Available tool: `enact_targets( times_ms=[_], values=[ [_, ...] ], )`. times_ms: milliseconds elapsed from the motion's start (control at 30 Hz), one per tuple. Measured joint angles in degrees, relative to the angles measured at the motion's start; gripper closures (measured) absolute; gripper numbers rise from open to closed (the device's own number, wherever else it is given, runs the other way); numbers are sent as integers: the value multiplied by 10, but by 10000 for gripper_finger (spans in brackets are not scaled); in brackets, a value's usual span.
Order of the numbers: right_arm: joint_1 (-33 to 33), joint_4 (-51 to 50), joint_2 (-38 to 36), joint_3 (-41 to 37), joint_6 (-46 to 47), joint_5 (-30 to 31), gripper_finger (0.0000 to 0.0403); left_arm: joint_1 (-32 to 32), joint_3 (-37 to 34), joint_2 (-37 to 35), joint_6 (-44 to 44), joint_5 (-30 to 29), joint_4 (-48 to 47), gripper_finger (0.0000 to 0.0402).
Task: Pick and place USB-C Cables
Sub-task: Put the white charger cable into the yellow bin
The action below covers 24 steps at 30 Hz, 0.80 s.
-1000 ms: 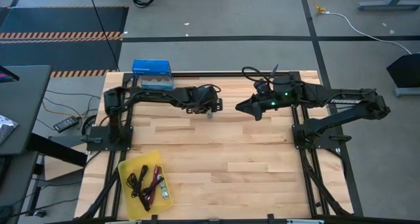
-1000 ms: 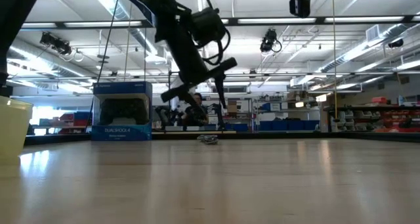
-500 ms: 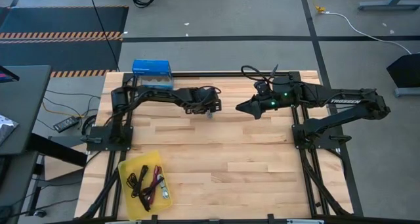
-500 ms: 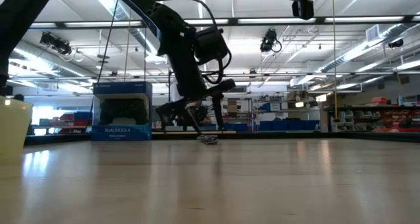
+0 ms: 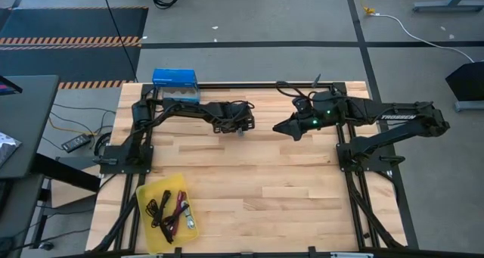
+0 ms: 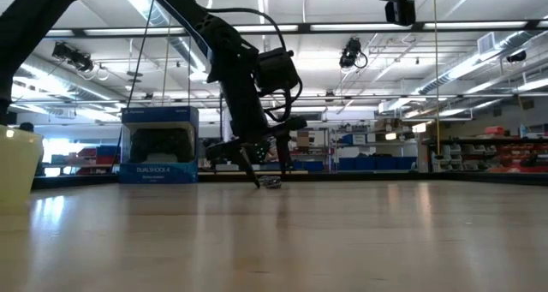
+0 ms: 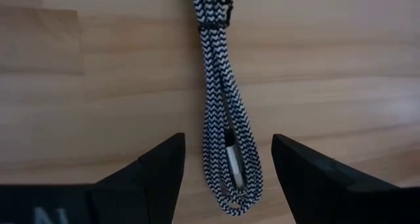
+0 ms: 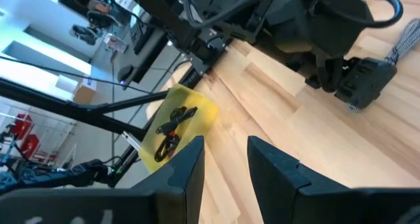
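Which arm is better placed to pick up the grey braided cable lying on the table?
Left. The left gripper is open with the grey braided cable between its fingers, low over the table. The right gripper sits off to the side.

The blue box point(image 6: 159, 146) standing at the table's far edge, at about ten o'clock from the table's middle, carried the word "DUALSHOCK 4" in white along its lower front, under a picture of a game controller. White lettering reading "TROSSEN" ran along the right arm point(image 5: 397, 117), at about three o'clock. No other writing could be read.
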Motion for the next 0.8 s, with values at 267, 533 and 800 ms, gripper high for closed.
enact_targets(
  times_ms=[267,533,800],
  values=[
    [2,-9,0,0,3,0,281,1,0,1,33,15,-3,232],
    [2,-9,0,0,-11,0,281,-9,0,-2,66,63,10,380],
    [2,-11,0,0,-48,-12,281,-43,-2,-75,68,62,-25,383]
  ],
)
